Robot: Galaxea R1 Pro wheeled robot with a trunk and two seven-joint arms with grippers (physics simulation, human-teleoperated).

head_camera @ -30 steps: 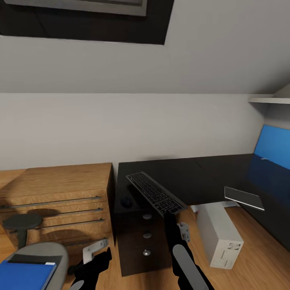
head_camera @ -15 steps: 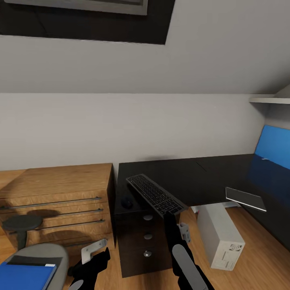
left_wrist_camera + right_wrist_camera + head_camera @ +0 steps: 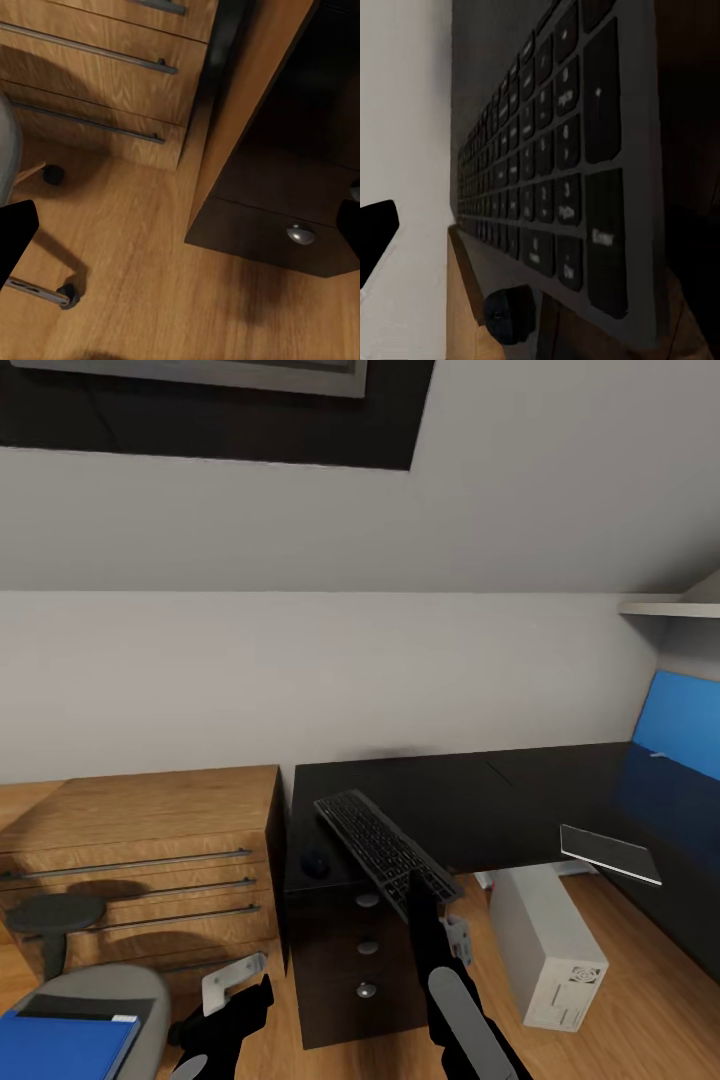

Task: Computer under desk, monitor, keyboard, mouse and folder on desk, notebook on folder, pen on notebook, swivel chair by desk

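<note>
My right end effector (image 3: 424, 883) is open at the keyboard (image 3: 385, 849), whose near end has tipped down toward me.

One keyboard (image 3: 385, 850) is showing, reaching away from the right end effector (image 3: 415, 880) over the tabletop (image 3: 470, 800); one mouse (image 3: 316, 865) is sitting just left of that end effector; one notebook (image 3: 610, 852) is lying well to its right; one computer (image 3: 548, 945) is standing lower right of it; three round knobs (image 3: 366, 945) are showing just left of it; one folder (image 3: 60, 1045) is resting on one swivel chair (image 3: 110, 990) left of the left end effector (image 3: 235, 980); four bar handles (image 3: 130, 895) are lining the wooden chest above it.
</note>
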